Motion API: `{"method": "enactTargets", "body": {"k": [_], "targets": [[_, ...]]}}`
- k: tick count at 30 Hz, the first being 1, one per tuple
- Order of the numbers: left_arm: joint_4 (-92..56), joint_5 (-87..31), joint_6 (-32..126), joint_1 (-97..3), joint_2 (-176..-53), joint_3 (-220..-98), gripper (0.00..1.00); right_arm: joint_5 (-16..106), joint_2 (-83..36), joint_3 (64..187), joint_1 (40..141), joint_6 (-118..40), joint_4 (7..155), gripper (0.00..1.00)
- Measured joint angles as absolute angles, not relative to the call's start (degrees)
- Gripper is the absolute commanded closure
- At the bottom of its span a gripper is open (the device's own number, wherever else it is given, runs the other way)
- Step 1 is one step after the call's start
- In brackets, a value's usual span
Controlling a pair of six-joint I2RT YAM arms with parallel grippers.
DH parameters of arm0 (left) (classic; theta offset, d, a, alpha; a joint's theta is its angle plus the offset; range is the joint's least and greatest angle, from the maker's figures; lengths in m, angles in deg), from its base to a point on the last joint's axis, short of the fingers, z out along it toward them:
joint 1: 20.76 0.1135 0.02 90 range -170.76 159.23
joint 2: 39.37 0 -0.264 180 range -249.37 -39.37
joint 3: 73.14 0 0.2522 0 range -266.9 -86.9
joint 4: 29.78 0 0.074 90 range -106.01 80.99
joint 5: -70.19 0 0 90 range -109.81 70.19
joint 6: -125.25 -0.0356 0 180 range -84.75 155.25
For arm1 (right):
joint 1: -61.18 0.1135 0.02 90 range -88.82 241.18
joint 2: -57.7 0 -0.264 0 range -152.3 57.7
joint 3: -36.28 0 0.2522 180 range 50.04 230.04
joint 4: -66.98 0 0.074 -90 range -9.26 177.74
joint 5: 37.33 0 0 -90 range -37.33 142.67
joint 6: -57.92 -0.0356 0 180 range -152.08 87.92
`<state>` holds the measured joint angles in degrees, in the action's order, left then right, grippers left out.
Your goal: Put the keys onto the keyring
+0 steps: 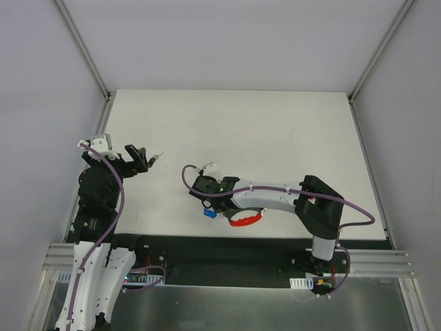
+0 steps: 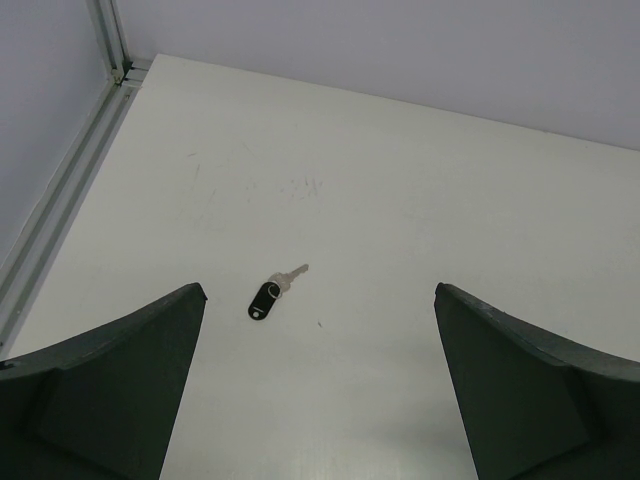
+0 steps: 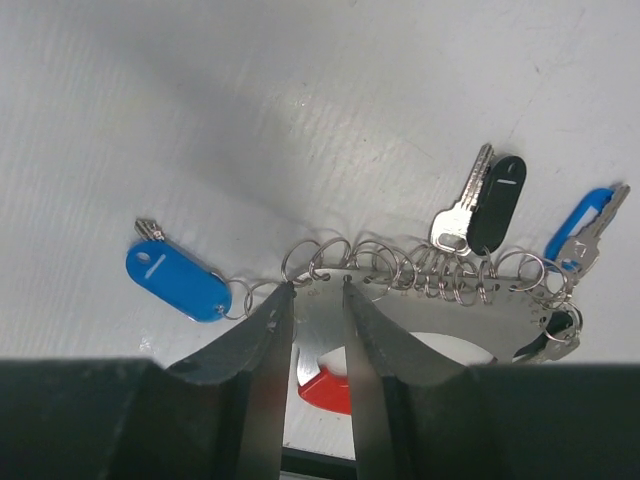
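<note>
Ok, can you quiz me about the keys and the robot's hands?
1. True or false: the left gripper is holding the lone key.
2. What is pinched between the right gripper jaws? A) a coin B) the keyring C) nothing at all
3. Fill in: the lone key lying in front of the left gripper has a ____ tag.

Key: 1 false, the jaws stand wide open and apart from it; 2 C; 3 black.
</note>
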<state>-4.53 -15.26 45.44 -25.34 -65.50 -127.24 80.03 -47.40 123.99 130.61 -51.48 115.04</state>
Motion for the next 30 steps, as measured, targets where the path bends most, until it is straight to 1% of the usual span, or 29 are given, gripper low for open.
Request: {"method": "enactTargets", "body": {"k": [7, 16, 17, 19, 22, 23, 28, 30], "targets": [[-4.55, -15.26, 45.44, -25.72, -65.50, -127.24, 0.01, 79.30, -50.75, 123.97, 130.00, -52.81, 113.97, 0.73], [-4.53, -15.26, 45.44, -25.74, -65.50, -127.24, 0.01, 79.57, -51.27, 123.95, 129.41, -53.93, 113.45, 0.76], [-4.53, -15.26, 45.44, -25.80, -65.50, -127.24, 0.01, 79.68, -51.36, 123.95, 129.32, -54.01, 113.45, 0.79], [-4.55, -15.26, 45.44, -26.09, -65.50, -127.24, 0.01, 79.74, -51.42, 123.92, 129.28, -54.21, 113.40, 0.83], [-4.55, -15.26, 45.44, -26.09, -65.50, -127.24, 0.01, 79.89, -51.42, 123.47, 129.15, -54.45, 113.01, 0.85], [-4.53, -15.28, 45.44, -26.09, -65.50, -127.24, 0.01, 79.92, -51.42, 123.25, 129.04, -54.52, 112.86, 0.89], [-4.55, -15.28, 45.44, -26.09, -65.50, -127.24, 0.01, 79.98, -50.94, 122.61, 128.75, -54.52, 112.35, 0.99], [-4.55, -15.28, 45.44, -26.09, -65.50, -127.24, 0.01, 79.96, -50.09, 121.96, 128.71, -54.34, 112.27, 0.99]]}}
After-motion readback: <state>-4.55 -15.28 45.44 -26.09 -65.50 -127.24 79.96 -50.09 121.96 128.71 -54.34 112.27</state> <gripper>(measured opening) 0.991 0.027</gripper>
